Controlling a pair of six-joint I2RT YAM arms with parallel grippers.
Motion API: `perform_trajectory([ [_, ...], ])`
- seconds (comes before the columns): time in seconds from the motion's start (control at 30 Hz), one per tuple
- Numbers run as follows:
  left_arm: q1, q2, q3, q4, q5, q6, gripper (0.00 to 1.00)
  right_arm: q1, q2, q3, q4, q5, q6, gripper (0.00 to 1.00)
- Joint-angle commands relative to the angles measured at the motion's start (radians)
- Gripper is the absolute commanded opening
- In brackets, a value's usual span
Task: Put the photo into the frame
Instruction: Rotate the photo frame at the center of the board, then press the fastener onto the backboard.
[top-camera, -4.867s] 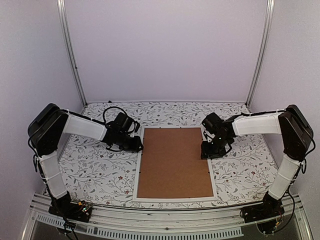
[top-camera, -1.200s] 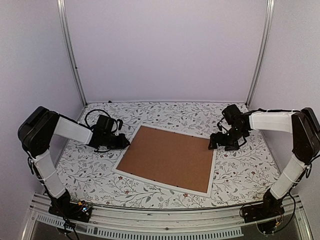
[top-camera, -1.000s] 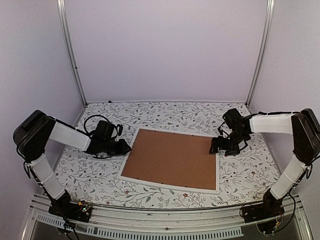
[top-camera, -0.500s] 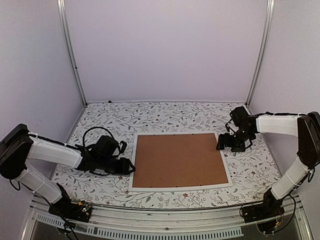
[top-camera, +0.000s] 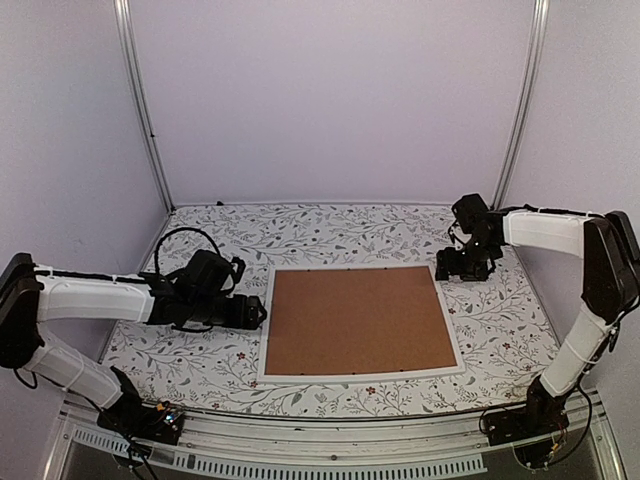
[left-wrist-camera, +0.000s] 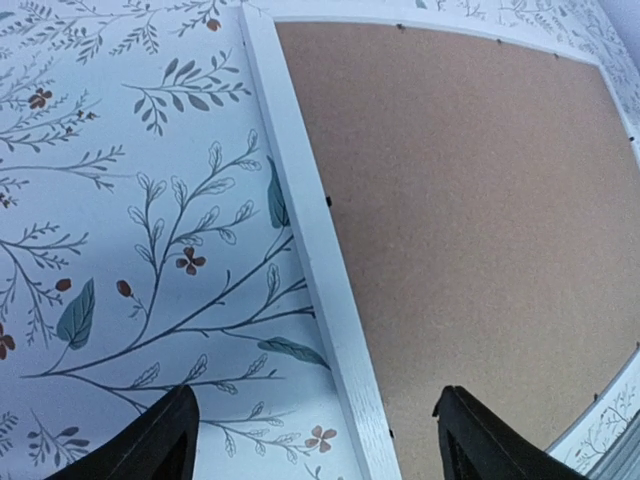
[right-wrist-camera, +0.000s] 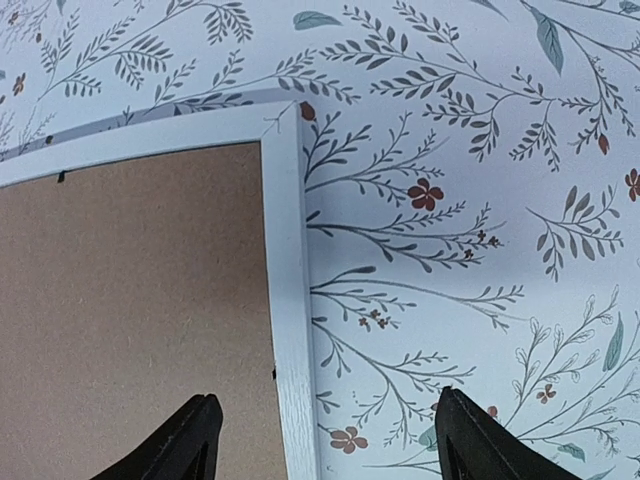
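Note:
The white frame (top-camera: 360, 377) lies flat on the flowered tablecloth, long side across, with a plain brown backing board (top-camera: 355, 318) filling it. The photo is hidden. My left gripper (top-camera: 255, 314) is open at the frame's left edge; in the left wrist view the white rail (left-wrist-camera: 300, 220) runs below and between the spread fingers of the left gripper (left-wrist-camera: 315, 420), which hold nothing. My right gripper (top-camera: 447, 270) is open at the frame's far right corner; the right wrist view shows that corner rail (right-wrist-camera: 285, 250) under the right gripper (right-wrist-camera: 328, 410), untouched.
The tablecloth (top-camera: 200, 355) has a leaf and flower print. Pale walls and two metal posts (top-camera: 140, 100) close in the back and sides. A metal rail (top-camera: 330, 440) runs along the near edge by the arm bases.
The frame has swung from a slant to lie square with the table's edge. My left gripper has opened and let go of the left rail. My right gripper has shifted back and opened wider.

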Motion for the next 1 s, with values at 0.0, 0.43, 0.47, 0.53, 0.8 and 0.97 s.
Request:
perform_trajectory([
  [0.0, 0.052, 0.065, 0.047, 0.023, 0.023, 0.059, 0.85, -0.001, 0.064, 0.069, -0.071, 0.091, -0.021, 0.75],
  [0.43, 0.101, 0.179, 0.098, 0.086, 0.119, 0.108, 0.88, -0.001, 0.159, 0.12, -0.102, 0.107, -0.041, 0.71],
  [0.47, 0.101, 0.185, 0.101, 0.085, 0.12, 0.112, 0.88, -0.001, 0.163, 0.118, -0.105, 0.109, -0.042, 0.71],
  [0.53, 0.101, 0.194, 0.107, 0.085, 0.125, 0.117, 0.88, -0.001, 0.169, 0.115, -0.106, 0.107, -0.043, 0.71],
  [0.8, 0.102, 0.21, 0.112, 0.092, 0.142, 0.114, 0.88, 0.006, 0.185, 0.109, -0.096, 0.1, -0.047, 0.71],
  [0.97, 0.102, 0.217, 0.113, 0.095, 0.146, 0.114, 0.88, 0.024, 0.199, 0.108, -0.101, 0.107, -0.044, 0.71],
])
